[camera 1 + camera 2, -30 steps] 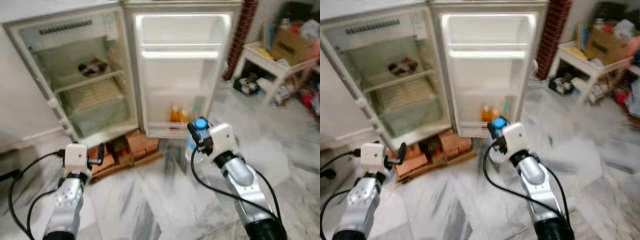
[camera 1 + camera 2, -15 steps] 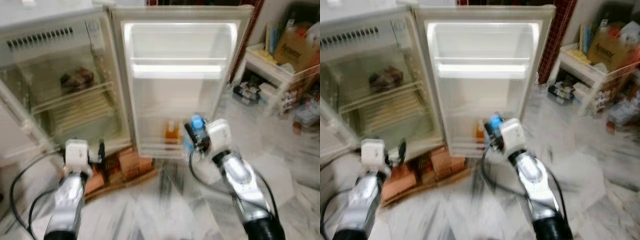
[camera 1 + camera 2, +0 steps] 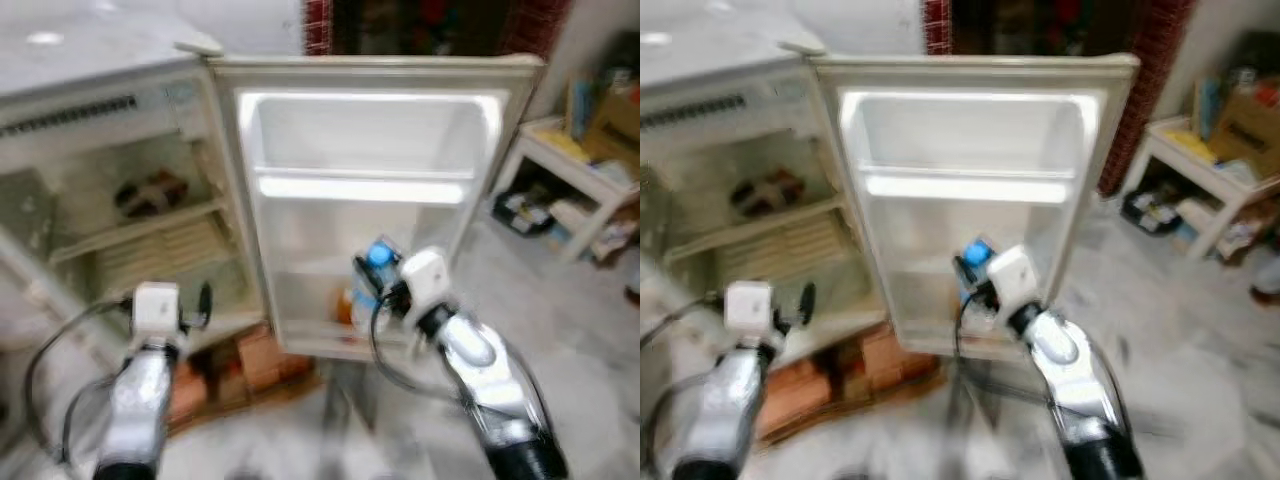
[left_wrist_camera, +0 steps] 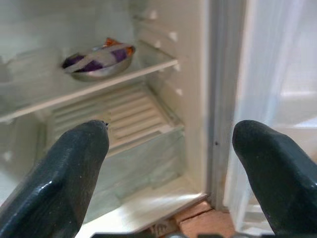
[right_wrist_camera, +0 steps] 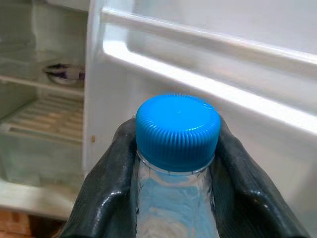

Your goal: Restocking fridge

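Our right tool is clamped on one water bottle with a blue cap. Our left tool is spread apart, facing one bowl on the fridge shelf.

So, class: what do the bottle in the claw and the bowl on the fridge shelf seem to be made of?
The bottle, held by the right claw, looks like clear glossy plastic: you see through it, and its blue cap is ribbed, matte plastic. The bowl appears to be metal, probably steel: grey with a shiny rim.
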`<state>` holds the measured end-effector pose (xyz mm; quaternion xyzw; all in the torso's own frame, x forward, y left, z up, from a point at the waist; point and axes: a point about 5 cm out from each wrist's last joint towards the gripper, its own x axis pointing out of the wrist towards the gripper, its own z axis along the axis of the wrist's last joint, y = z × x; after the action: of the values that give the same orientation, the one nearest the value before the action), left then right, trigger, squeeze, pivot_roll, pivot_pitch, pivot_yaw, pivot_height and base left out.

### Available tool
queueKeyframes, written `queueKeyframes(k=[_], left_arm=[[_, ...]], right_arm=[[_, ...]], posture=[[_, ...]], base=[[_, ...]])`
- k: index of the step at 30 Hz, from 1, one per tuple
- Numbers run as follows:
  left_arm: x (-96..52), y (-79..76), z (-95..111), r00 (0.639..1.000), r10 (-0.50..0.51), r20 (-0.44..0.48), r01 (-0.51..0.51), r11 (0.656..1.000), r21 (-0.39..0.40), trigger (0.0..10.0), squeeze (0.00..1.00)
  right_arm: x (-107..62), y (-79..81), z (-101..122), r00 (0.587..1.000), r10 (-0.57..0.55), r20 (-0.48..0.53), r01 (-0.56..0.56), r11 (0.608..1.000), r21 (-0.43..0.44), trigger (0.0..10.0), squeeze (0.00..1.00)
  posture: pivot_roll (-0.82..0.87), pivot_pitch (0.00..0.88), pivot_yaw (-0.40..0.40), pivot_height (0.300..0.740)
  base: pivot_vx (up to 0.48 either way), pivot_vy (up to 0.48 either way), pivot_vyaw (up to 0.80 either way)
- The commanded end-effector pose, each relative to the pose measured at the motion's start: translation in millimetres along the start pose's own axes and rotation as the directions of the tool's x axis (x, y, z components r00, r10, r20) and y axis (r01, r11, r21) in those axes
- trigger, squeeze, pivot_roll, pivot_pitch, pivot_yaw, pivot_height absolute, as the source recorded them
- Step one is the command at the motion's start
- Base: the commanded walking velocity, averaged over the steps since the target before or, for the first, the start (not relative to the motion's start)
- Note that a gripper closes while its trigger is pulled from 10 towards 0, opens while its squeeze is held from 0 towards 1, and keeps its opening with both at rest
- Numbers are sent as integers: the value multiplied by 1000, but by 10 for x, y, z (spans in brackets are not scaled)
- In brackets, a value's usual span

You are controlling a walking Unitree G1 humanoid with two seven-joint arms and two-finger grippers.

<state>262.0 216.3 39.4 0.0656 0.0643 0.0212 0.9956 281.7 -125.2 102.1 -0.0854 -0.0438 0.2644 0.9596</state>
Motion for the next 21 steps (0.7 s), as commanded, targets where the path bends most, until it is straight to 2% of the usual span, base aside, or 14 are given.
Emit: queueKeyframes(k=[1, 4, 8, 13, 17, 19, 21], left_arm=[[-18, 75, 0, 1000, 20, -1, -20, 1000, 4, 10000, 0], [-95, 91, -58, 1000, 11, -21, -10, 1000, 8, 10000, 0], [-179, 117, -129, 999, 1, -47, 0, 1000, 17, 10000, 0], [-263, 92, -91, 999, -28, -22, 27, 999, -32, 10000, 0], [-294, 80, -38, 1000, -14, 6, 14, 1000, -24, 10000, 0], [-287, 19, -1, 999, -30, 28, 29, 999, 37, 10000, 0], [-271, -1, -6, 998, -47, 30, 43, 994, 103, 10000, 0]], right_arm=[[63, 67, 89, 999, 20, 48, -21, 1000, 8, 10000, 0], [46, 70, 96, 998, 35, 52, -35, 999, 1, 10000, 0], [33, 74, 95, 998, 43, 53, -42, 999, -14, 10000, 0], [15, 29, 60, 999, -32, 44, 32, 999, 9, 10000, 0], [-22, -22, 27, 993, -111, 33, 110, 994, 27, 10000, 0], [-113, -102, -52, 977, -213, 4, 212, 976, 55, 10000, 0], [-154, -135, -102, 967, -253, -20, 254, 963, 85, 10000, 0]], posture=[[10, 0, -20, 740], [7, 0, -18, 740], [11, 0, -18, 740], [27, 0, -24, 740], [32, 0, -27, 740], [40, 0, -31, 740], [39, 0, -31, 740]], base=[[0, 0, 0], [0, 0, 0], [0, 0, 763], [0, 0, 119], [0, 0, 0], [0, 0, 0], [0, 0, 0]])
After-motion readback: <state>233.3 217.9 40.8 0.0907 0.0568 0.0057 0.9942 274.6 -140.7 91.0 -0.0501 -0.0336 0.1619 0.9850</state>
